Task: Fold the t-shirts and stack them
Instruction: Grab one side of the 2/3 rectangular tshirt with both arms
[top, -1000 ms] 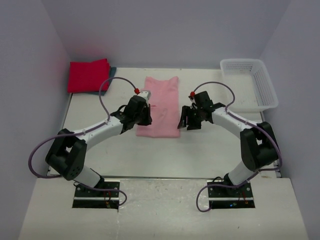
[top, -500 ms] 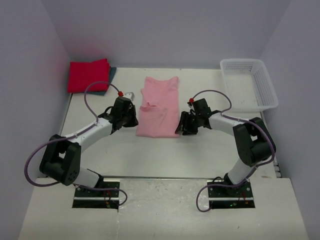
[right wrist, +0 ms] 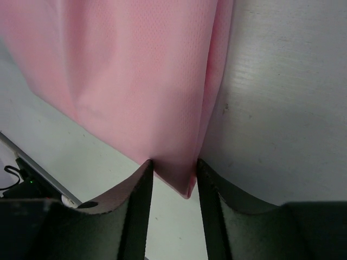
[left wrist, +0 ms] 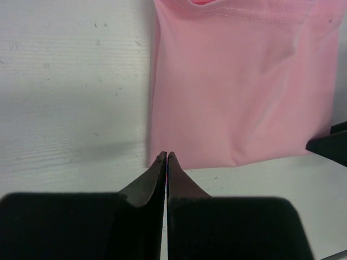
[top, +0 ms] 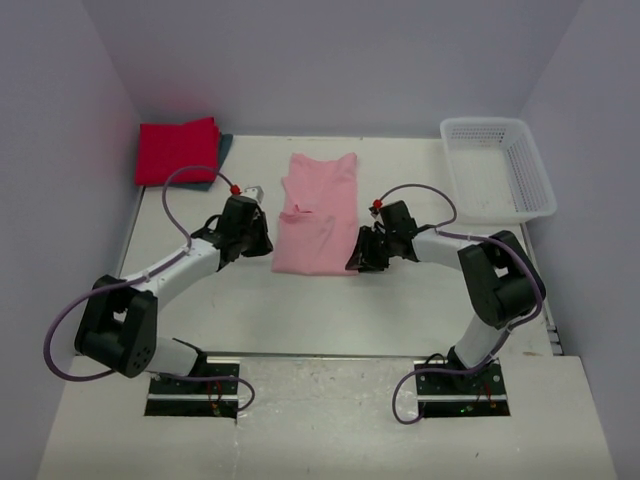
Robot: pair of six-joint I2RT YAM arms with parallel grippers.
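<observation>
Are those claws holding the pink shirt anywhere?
Not firmly yet. The right end effector straddles a near corner of the pink shirt, jaws apart. The left end effector is shut at the other near corner; a pinch cannot be told.

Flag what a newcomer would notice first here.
The pale pink t-shirt lies flat in the middle of the table, with a tool at each near corner. The left tool is shut at the near left corner, and the right tool has its jaws apart around the near right corner. Next come the bright red folded shirt at the far left and the white mesh basket at the far right.
</observation>
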